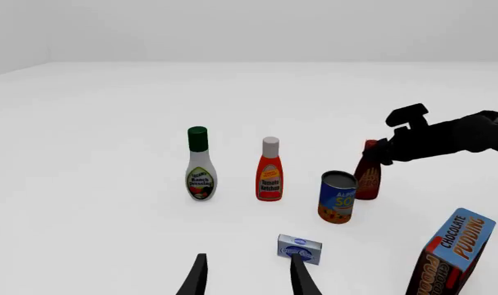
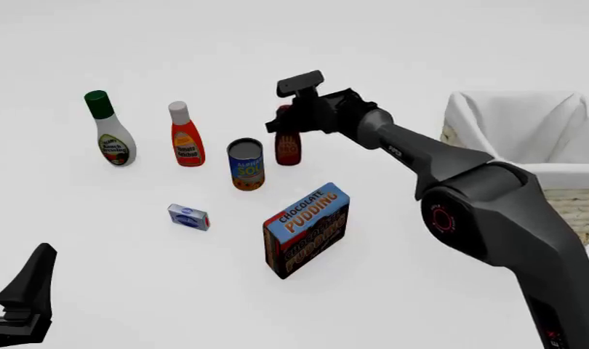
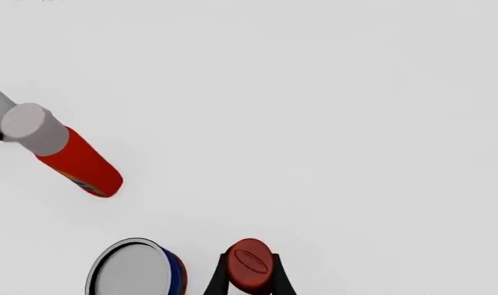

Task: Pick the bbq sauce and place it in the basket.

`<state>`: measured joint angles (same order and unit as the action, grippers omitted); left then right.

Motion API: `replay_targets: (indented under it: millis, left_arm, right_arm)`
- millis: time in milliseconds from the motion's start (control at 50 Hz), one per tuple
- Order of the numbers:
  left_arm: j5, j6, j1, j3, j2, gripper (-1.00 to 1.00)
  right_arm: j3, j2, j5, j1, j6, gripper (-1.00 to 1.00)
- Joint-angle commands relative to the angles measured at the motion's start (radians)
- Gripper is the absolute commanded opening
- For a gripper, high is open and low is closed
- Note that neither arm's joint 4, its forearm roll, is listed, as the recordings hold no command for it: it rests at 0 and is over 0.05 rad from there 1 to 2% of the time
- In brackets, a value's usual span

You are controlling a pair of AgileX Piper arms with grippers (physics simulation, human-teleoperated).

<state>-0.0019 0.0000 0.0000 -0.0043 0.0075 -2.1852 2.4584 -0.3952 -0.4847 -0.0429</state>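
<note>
- My right claw [image 3: 249, 279] has its fingers on either side of the bbq sauce [image 2: 288, 145], at the neck just under the red cap. From the right wrist view they look pressed against it, so I take it as gripped.
- The bottle stands upright on the surface [image 2: 129, 276], just beside the soup can [image 2: 245, 164] and well apart from the basket [image 2: 527, 145], which sits far to the right.
- The step in hand, as I judge it, is the lift. I would go straight up first, so the base clears the can before any sideways travel.
- The grip is high on a narrow neck, so the bottle may swing or slip. I would move slowly and keep the wrist level.
- The route to the basket looks free of the pudding box [image 2: 306, 229], which lies nearer to me. I must still raise the bottle above the cloth-lined rim before lowering it in.
- My left claw [image 1: 247, 276] hangs idle with its fingers spread, nothing between them, near the small blue packet [image 1: 299, 249]. I would leave it parked.
</note>
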Motion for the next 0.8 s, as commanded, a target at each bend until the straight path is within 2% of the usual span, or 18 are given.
replay_targets:
  millis: [20,420,800]
  left_arm:
    - [0.0,0.0,0.0,0.0,0.0,1.0]
    - [0.0,0.0,0.0,0.0,0.0,1.0]
    - [0.0,0.0,0.0,0.0,0.0,1.0]
  right_arm:
    - [0.008,-0.051,-0.007,0.003,-0.001,-1.0]
    - [0.074,-0.215,-0.035,0.006,-0.045,-1.0]
    - [0.222,-0.418,-0.033,0.008,-0.092,-1.0]
